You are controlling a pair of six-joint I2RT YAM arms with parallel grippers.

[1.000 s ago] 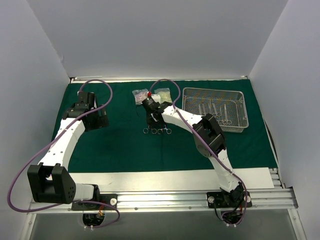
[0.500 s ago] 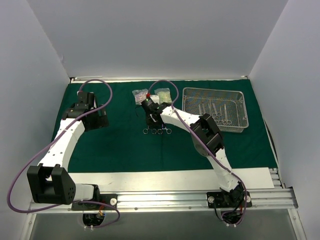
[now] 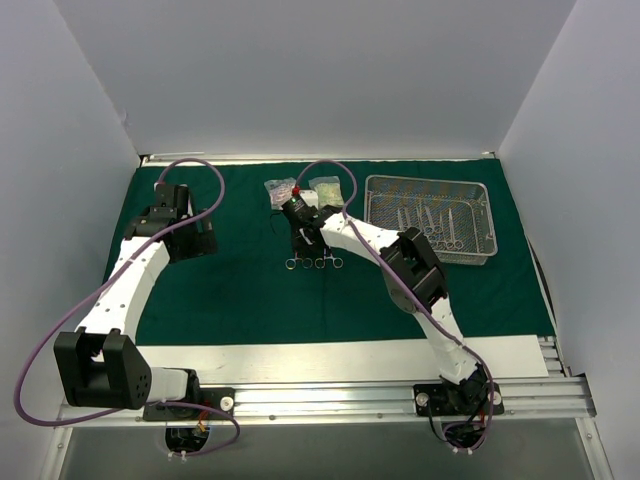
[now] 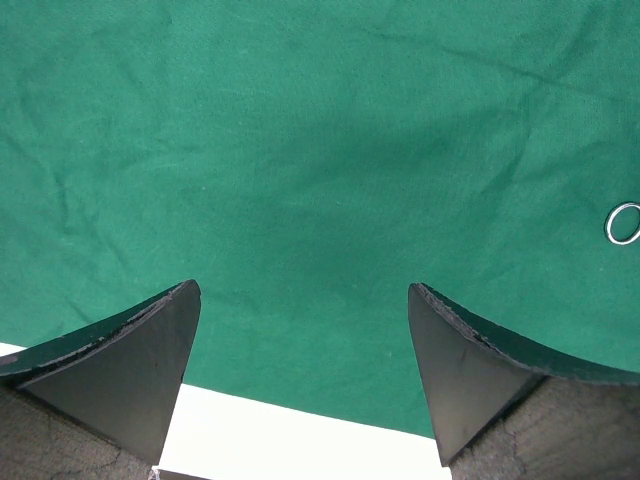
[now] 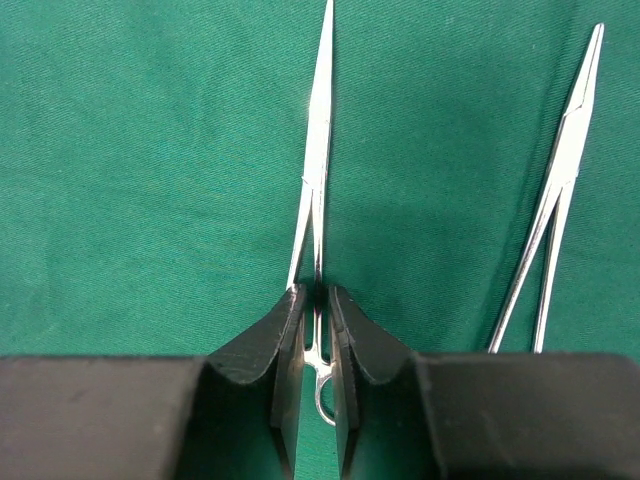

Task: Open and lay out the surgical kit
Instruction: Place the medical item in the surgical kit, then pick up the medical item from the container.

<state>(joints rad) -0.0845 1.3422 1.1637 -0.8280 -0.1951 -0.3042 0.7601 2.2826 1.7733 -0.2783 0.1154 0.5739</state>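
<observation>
The dark green cloth [image 3: 240, 290] lies spread flat over the table. The silver mesh tray [image 3: 478, 250] stands at the back right with several steel instruments [image 3: 440, 225] in it. Two clear packets [image 3: 283, 190] [image 3: 328, 186] lie at the back middle. Two instruments lie side by side on the cloth, ring handles [image 3: 314, 263] toward me. My right gripper [image 5: 318, 295] is slightly open over the shanks of the left instrument [image 5: 318, 150], just above its rings; the other instrument [image 5: 560, 200] lies to its right. My left gripper [image 4: 304, 300] is open and empty over bare cloth at the left.
A white strip of table [image 3: 340, 358] runs along the cloth's near edge and also shows in the left wrist view [image 4: 300, 445]. One instrument ring [image 4: 622, 222] shows at the right edge of the left wrist view. Walls close in the left, back and right.
The right arm's elbow has shifted slightly left while its gripper stays at the two instruments. The left arm has not moved.
</observation>
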